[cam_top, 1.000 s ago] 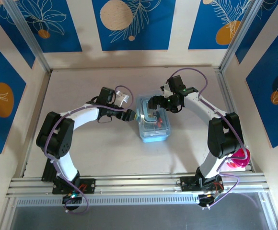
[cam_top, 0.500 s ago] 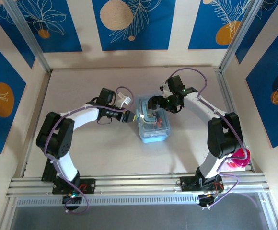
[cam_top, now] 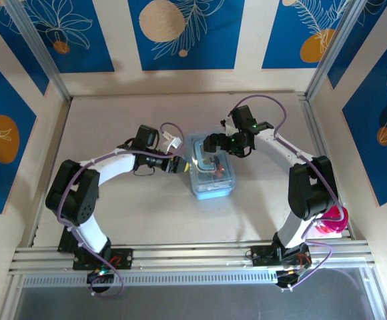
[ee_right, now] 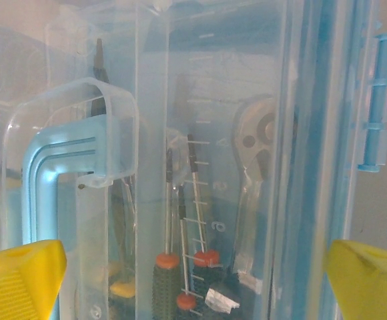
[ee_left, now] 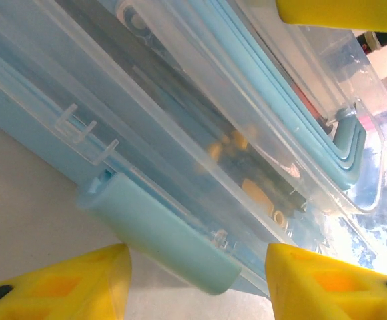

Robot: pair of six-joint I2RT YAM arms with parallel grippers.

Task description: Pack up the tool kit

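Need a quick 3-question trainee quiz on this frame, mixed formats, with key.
1. True or false: the screwdrivers lie loose on the table beside the case.
2. Which hand has the case's light-blue latch between its fingers? A) left hand B) right hand
3. Fill in: seen from above, the right hand sits over the case's ____ end (near/far).
Key: 1 false, they are inside the case; 2 A; 3 far.

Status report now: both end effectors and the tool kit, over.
Left end effector open, straddling blue latch. Right end effector open wide over case. Screwdrivers inside. Nothing blocks the latch.
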